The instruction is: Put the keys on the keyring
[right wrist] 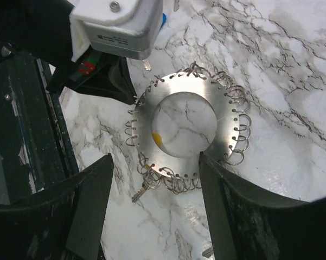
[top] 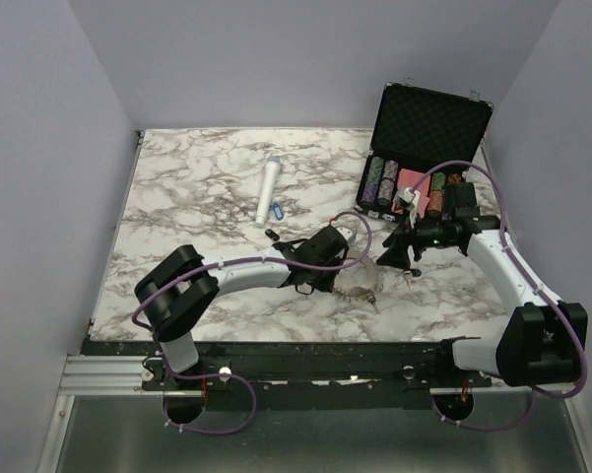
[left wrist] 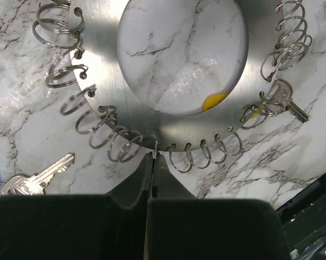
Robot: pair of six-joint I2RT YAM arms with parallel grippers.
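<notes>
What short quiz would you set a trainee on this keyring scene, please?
1. True or false: the right gripper above the keyring is shut.
2. How many keys already hang on the keyring's small rings? A none, B one, C three.
3. Fill in: the loose key lying on the marble beside the left gripper has a ___ tag.

Key: 1 false, its jaws stand open. 2 B, a single hanging key. 3 blue.

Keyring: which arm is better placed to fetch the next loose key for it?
Right, probably. The left hand is shut on the rim of the keyring, while the right hand stands open and empty above it. A loose key lies nearby.
</notes>
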